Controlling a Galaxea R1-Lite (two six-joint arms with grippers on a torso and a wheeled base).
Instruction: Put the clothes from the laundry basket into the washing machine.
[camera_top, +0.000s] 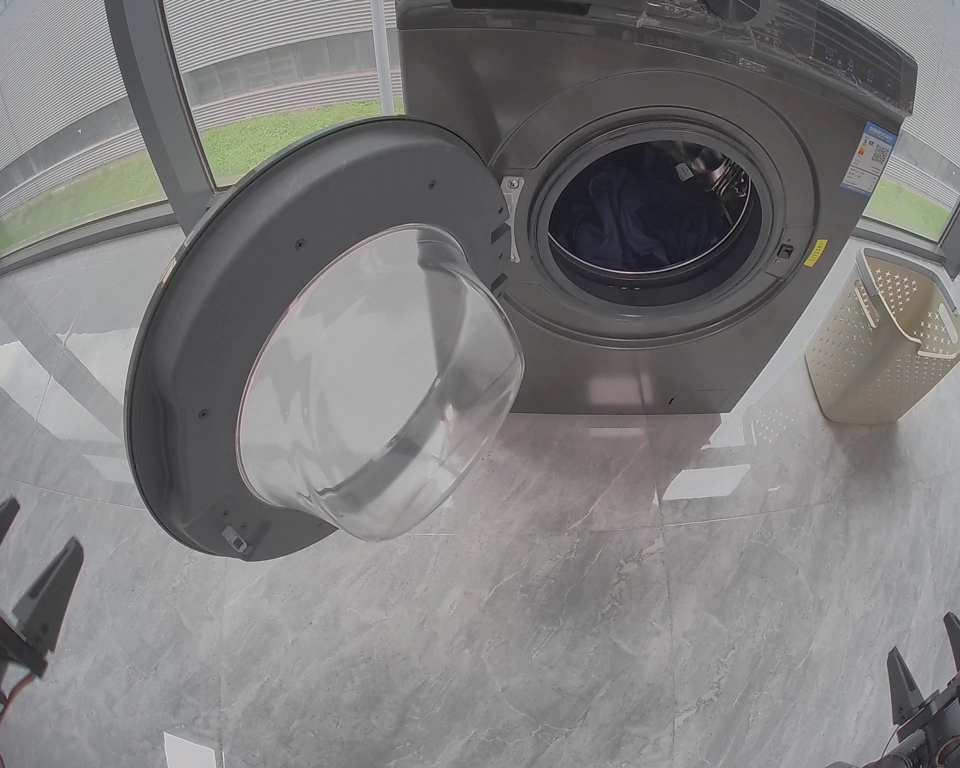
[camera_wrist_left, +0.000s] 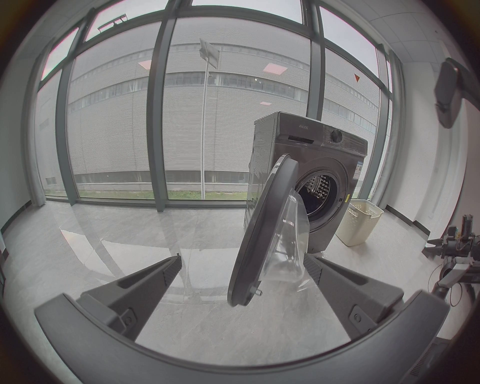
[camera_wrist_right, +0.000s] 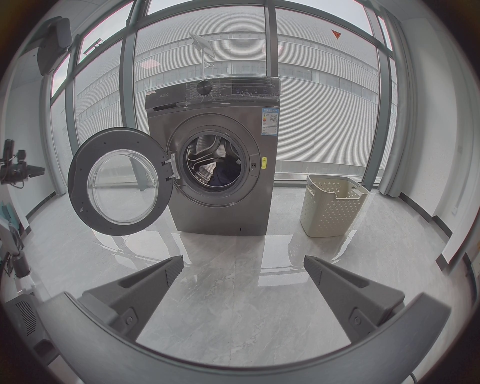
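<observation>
A grey washing machine (camera_top: 690, 200) stands ahead with its round door (camera_top: 330, 340) swung wide to the left. Dark blue clothes (camera_top: 640, 215) lie inside the drum (camera_wrist_right: 220, 172). A cream perforated laundry basket (camera_top: 890, 335) sits on the floor to the machine's right; in the right wrist view the laundry basket (camera_wrist_right: 332, 205) shows nothing inside. My left gripper (camera_wrist_left: 242, 262) is low at the left, open and holding nothing, a short way from the door (camera_wrist_left: 262, 230). My right gripper (camera_wrist_right: 242, 262) is low at the right, open, nothing between its fingers, facing the machine (camera_wrist_right: 220, 150) from a distance.
Grey marble-look floor (camera_top: 600, 600) stretches between me and the machine. Tall windows (camera_wrist_left: 125, 110) with dark frames line the wall behind. The open door juts out into the floor space on the left side.
</observation>
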